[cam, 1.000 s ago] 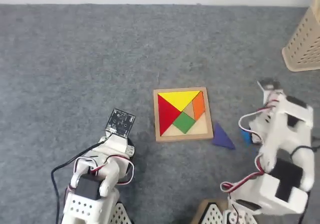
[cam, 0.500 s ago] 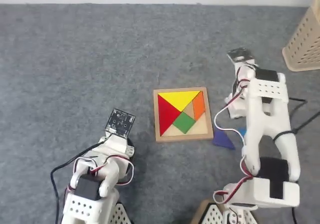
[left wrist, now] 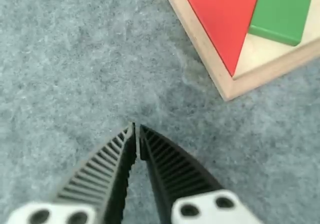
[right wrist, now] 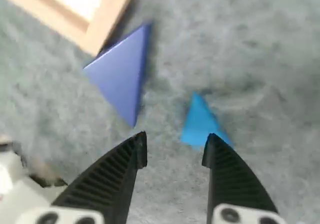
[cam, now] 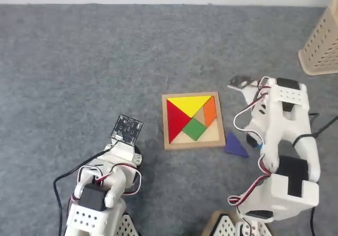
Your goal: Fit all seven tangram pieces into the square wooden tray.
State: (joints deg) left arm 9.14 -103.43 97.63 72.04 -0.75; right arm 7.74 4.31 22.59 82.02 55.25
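Observation:
The square wooden tray lies mid-table and holds a yellow triangle, a red triangle, an orange piece, a green square and a small tan piece. Its near right part is bare wood. A purple triangle lies on the carpet just off the tray's right near corner, with a small light blue triangle beside it. My right gripper hangs open just above and between these two loose pieces. My left gripper is shut and empty, over carpet left of the tray.
Grey carpet covers the table. A perforated beige basket stands at the far right edge. The right arm bends over the spot right of the tray. The left arm sits folded at the near left.
The right arm unfolded from the right side, swung out past the tray's right edge, then bent down over the purple and light blue pieces. The left arm stayed still.

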